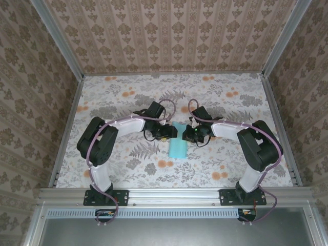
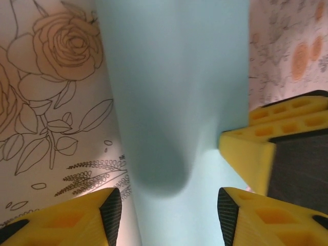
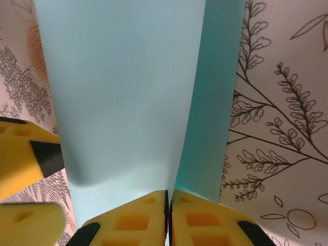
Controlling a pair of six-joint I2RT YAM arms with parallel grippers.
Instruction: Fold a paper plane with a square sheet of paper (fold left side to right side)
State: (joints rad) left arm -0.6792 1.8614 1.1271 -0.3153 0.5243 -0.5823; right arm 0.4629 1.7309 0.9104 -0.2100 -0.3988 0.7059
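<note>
The square sheet of paper (image 1: 178, 146) lies light turquoise on the mat between the two arms, seen in the top view as a narrow upright strip. My right gripper (image 1: 192, 136) is shut on the sheet's edge (image 3: 168, 205). A paler layer (image 3: 123, 92) rises and curves leftward over a darker layer (image 3: 215, 102) lying flat. My left gripper (image 1: 170, 132) hangs open (image 2: 169, 215) over the bulging sheet (image 2: 174, 77), one finger on each side and no grip on it. A yellow fingertip (image 2: 256, 154) of the right gripper touches the sheet from the right.
The floral tablecloth (image 1: 128, 102) covers the whole table. Metal rails (image 1: 66, 123) and patterned walls close it in on three sides. The arm bases stand on the near bar (image 1: 174, 195). The left gripper's yellow fingers (image 3: 20, 164) sit close beside the right gripper.
</note>
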